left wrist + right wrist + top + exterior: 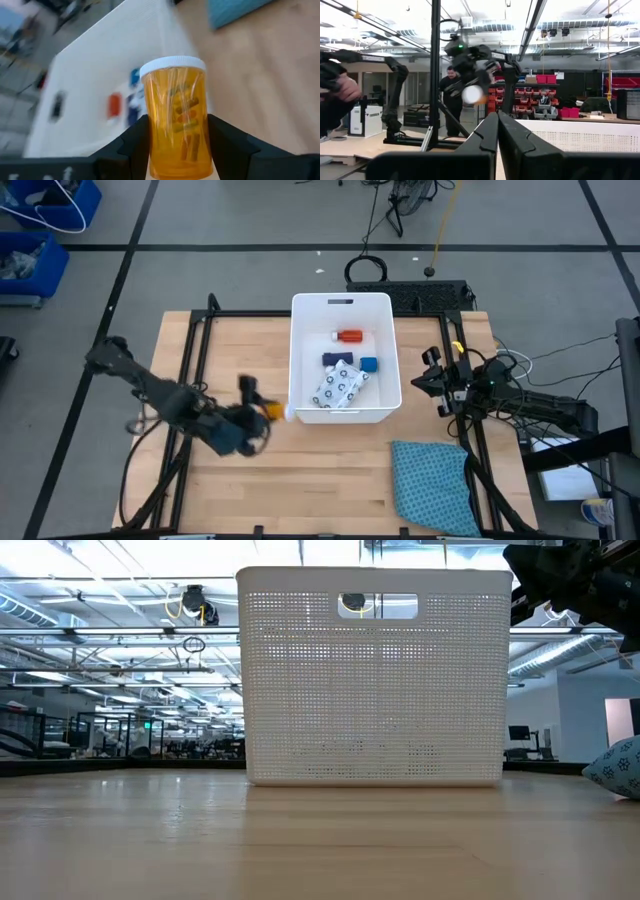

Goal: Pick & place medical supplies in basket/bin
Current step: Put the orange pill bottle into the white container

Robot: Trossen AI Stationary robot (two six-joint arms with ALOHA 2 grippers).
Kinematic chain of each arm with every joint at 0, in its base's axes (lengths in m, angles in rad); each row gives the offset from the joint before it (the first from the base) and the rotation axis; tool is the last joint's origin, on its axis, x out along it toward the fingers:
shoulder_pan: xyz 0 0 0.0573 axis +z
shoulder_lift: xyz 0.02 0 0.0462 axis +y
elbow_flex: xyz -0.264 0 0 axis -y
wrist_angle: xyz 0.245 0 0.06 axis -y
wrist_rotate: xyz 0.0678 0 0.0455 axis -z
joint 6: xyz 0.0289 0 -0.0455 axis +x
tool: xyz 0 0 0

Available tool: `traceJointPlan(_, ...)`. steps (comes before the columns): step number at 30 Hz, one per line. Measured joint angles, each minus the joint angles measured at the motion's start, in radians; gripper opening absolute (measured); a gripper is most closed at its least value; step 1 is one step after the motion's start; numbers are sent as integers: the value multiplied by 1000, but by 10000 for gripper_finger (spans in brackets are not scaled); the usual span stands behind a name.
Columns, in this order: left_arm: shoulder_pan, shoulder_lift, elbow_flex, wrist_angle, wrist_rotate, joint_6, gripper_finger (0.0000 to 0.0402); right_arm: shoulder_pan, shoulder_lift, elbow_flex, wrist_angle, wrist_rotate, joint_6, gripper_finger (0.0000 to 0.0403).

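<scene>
Left pincer point(175, 145) clenched around orange pill bottle point(176, 112), raised just beside white bin point(342, 358). Bottle looks light, rigid, slick; mid-body grip suits. Right pincer point(496, 122) closed, idle right of bin.

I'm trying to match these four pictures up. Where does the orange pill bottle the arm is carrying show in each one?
High view: the orange pill bottle sits in the left gripper, just left of the white basket.
Low view: not in it; only the basket's perforated wall shows.
Left wrist view: centre, white cap up, clamped between the fingers.
Right wrist view: a blurred blob, white cap toward the camera, held high left of centre.
Shared landmark: the white basket.
</scene>
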Motion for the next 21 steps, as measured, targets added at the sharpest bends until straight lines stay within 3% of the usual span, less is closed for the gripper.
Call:
traceJointPlan(5,52,-136,-38,-121,-69,-69,174,0,0,0,0,0,0,4)
traceJointPlan(10,110,-342,-213,-37,-89,-86,174,0,0,0,-1,-1,0,4)
traceJointPlan(15,198,-560,-496,268,-87,-36,174,0,0,0,-1,0,-2,4)
traceJointPlan(21,327,-708,-798,770,18,145,174,0,0,0,0,1,-3,4)
